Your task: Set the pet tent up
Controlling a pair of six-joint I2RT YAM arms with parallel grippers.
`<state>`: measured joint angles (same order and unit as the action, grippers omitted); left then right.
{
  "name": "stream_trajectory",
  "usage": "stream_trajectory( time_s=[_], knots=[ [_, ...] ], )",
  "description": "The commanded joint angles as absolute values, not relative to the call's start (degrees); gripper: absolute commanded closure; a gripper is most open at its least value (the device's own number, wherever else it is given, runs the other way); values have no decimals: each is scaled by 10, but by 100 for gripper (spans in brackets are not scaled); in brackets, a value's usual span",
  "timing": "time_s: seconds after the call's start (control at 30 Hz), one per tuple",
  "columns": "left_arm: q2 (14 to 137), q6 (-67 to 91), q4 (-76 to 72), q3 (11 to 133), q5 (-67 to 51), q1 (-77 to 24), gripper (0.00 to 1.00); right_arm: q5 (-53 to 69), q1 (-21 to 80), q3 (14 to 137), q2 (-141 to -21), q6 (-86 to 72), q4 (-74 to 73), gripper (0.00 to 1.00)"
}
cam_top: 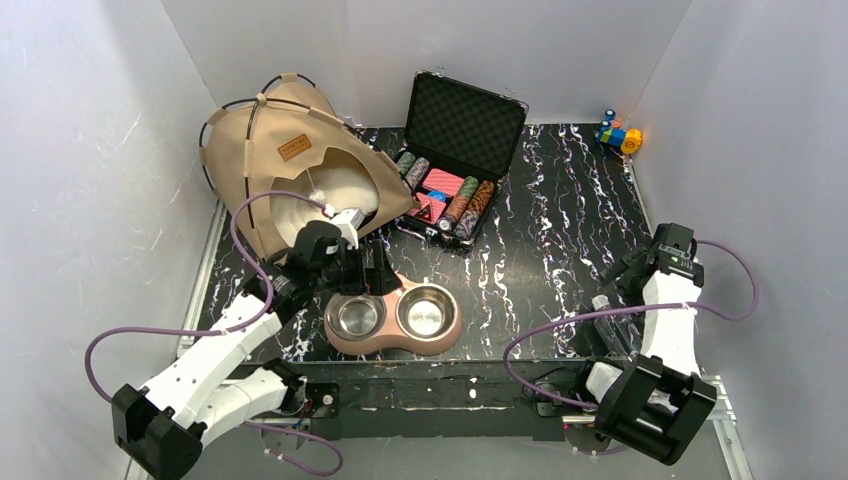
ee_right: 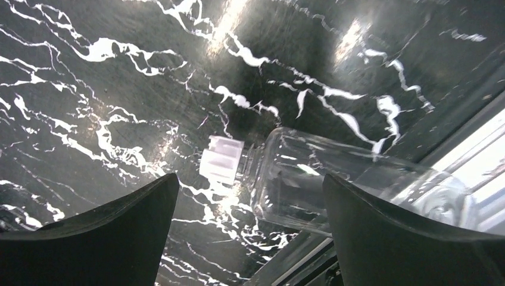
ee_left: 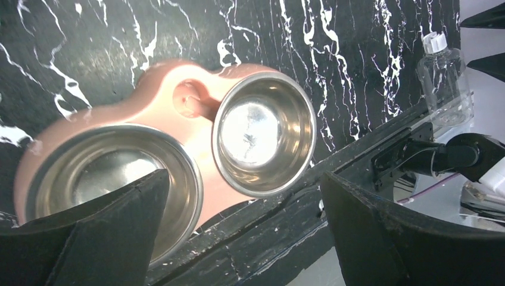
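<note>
both wide open, empty: left gripper (ee_left: 243, 179) over bowls (ee_left: 265, 128), right gripper (ee_right: 250, 177) near bottle (ee_right: 309, 185).

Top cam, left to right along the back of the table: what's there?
pet tent → chip case, lid open → colourful toy

Bright overhead light; glare on the 2 steel bowls (ee_left: 262, 134) (nearer one blurred).
</note>
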<state>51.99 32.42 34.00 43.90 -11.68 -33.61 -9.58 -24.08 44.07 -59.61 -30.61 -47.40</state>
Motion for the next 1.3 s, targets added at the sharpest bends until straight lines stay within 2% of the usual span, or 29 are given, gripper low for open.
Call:
stream_trajectory(
  time_s=[0.0, 0.2, 0.37, 0.53, 0.67, 0.8, 1.1, 1.27],
  knots=[
    [534, 245, 385, 504, -96, -335, 1, -43, -244, 421, -583, -355, -466, 2],
    [584, 166, 408, 587, -34, -327, 0, 36, -242, 348, -554, -392, -430, 2],
    [598, 134, 364, 580, 17, -318, 1, 56, -213, 332, -532, -395, -434, 3],
    [598, 124, 321, 543, 58, -316, 1, -116, -87, 391, -500, -441, -512, 2],
    [579, 114, 313, 516, 88, -316, 0, -212, -85, 424, -485, -495, -565, 2],
    [552, 113, 308, 500, 92, -316, 1, -263, -129, 460, -481, -583, -663, 2],
    [540, 119, 311, 501, 88, -316, 0, -179, -387, 443, -443, -574, -703, 4],
    [532, 119, 312, 500, 91, -316, 1, -181, -410, 413, -466, -580, -727, 4]
  ],
)
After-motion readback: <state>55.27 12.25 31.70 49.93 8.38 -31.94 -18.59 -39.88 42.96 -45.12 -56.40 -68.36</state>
